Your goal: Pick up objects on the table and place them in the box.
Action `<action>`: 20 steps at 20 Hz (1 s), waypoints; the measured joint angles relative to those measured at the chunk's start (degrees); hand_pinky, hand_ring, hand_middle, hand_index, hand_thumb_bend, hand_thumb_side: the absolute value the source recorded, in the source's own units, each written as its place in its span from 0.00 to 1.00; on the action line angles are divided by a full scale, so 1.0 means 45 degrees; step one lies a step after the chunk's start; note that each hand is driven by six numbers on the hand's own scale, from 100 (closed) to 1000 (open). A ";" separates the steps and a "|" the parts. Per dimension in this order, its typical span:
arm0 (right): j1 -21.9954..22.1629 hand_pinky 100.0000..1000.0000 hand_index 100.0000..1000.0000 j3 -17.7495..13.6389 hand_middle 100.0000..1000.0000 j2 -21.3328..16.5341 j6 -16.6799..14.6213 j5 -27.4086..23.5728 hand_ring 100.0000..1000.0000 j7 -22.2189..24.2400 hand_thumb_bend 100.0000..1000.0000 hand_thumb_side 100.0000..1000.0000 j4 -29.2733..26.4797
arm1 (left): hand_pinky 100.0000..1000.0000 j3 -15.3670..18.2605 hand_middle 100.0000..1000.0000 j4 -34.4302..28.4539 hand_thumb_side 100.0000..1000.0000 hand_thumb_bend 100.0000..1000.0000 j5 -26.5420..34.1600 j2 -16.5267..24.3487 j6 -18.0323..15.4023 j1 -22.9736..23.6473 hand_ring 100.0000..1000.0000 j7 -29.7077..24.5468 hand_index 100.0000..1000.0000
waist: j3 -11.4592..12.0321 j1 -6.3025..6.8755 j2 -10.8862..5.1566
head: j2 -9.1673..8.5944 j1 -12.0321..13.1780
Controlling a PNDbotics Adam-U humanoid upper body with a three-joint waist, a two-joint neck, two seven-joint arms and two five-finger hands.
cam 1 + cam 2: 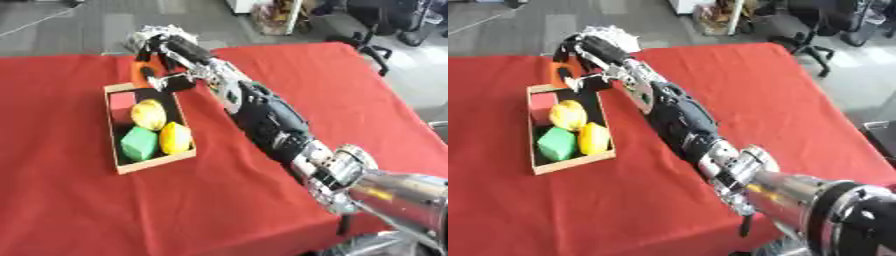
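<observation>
The right arm stretches from the near right corner all the way across the red-covered bench to the far end of the box. The right hand hangs over that far end, its fingers closed around an orange object, which sits just above the far rim of the box, partly hidden behind the hand. Whether the orange object touches the rim cannot be told. The thumb and fingers are closed on it.

Inside the box, a shallow wooden tray with a dark floor, lie four things. A red block sits in the far left corner. Just right of it and a touch nearer, a yellow rounded object rests against it. Nearer still, a green block fills the near left part, and a second yellow rounded object lies beside it on the right, touching the right wall.

The left hand appears in neither view.
</observation>
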 measured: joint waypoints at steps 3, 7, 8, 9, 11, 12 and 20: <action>-0.0001 0.29 0.26 -0.0039 0.17 0.0101 -0.0046 0.0221 0.33 0.0122 0.00 0.11 0.0213 | 0.64 0.0000 0.56 0.0000 0.98 0.00 0.0009 -0.0065 -0.0003 0.0000 0.54 -0.0013 0.86 | 0.0001 0.0000 0.0000 | 0.0000 -0.0021; -0.0028 0.40 0.42 -0.0043 0.31 0.0115 -0.0204 0.0510 0.42 0.0347 0.00 0.10 0.0340 | 0.64 0.0000 0.56 0.0000 0.98 0.00 0.0010 -0.0089 -0.0005 0.0000 0.54 -0.0017 0.86 | 0.0001 0.0000 0.0000 | 0.0000 -0.0040; -0.0050 0.44 0.46 -0.0047 0.36 0.0115 -0.0243 0.0585 0.46 0.0429 0.00 0.11 0.0345 | 0.64 0.0000 0.56 0.0000 0.98 0.00 0.0010 -0.0090 -0.0005 0.0000 0.54 -0.0017 0.86 | 0.0001 0.0000 0.0000 | 0.0000 -0.0046; -0.0066 0.44 0.46 -0.0061 0.36 0.0115 -0.0280 0.0649 0.46 0.0514 0.00 0.11 0.0356 | 0.64 0.0000 0.56 0.0000 0.98 0.00 0.0010 -0.0090 -0.0005 0.0000 0.54 -0.0017 0.86 | 0.0001 0.0000 0.0000 | 0.0000 -0.0052; -0.0099 0.51 0.60 -0.0117 0.47 0.0115 -0.0337 0.0762 0.53 0.0712 0.00 0.11 0.0410 | 0.64 0.0000 0.56 0.0000 0.98 0.00 0.0010 -0.0090 -0.0005 0.0000 0.54 -0.0017 0.86 | 0.0000 0.0000 -0.0001 | 0.0000 -0.0075; -0.0101 0.57 0.72 -0.0130 0.55 0.0115 -0.0361 0.0799 0.58 0.0828 0.00 0.11 0.0424 | 0.64 0.0001 0.56 0.0000 0.98 0.00 0.0010 -0.0090 -0.0005 0.0000 0.54 -0.0017 0.86 | 0.0000 0.0000 -0.0002 | 0.0000 -0.0081; -0.0017 0.75 0.90 -0.0436 0.79 0.0094 0.0007 0.1066 0.78 0.1711 0.00 0.12 0.1036 | 0.64 0.0004 0.56 0.0000 0.98 0.00 0.0010 -0.0091 -0.0003 0.0002 0.54 -0.0015 0.86 | -0.0011 0.0000 -0.0003 | 0.0000 -0.0083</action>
